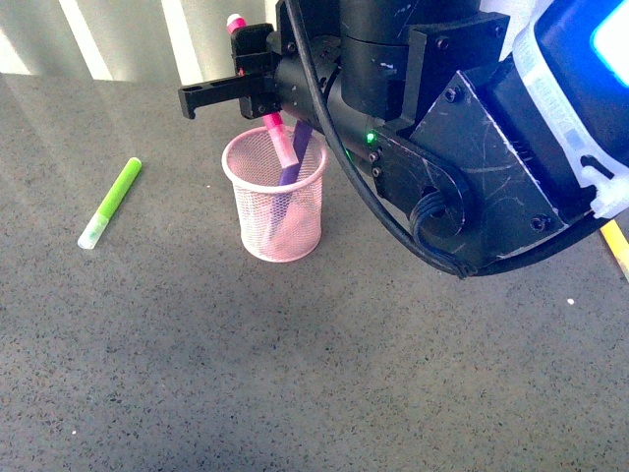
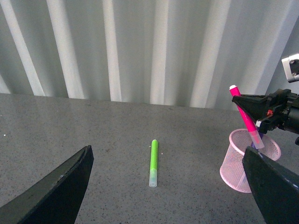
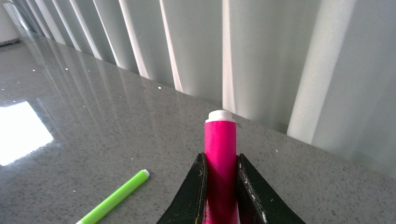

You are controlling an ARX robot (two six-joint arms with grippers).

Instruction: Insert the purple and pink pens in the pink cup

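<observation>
Pink pen sits tilted over the pink cup, its lower end inside beside the purple pen, clamped near its top by the right pincer. It looks light, stiff and smooth, so a mid-barrel grip suits. The left pincer is open.

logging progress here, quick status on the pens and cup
Right gripper shut on pink pen, its lower end inside pink cup. Purple pen already in cup. Left gripper open, empty. Nothing in the way.
</observation>
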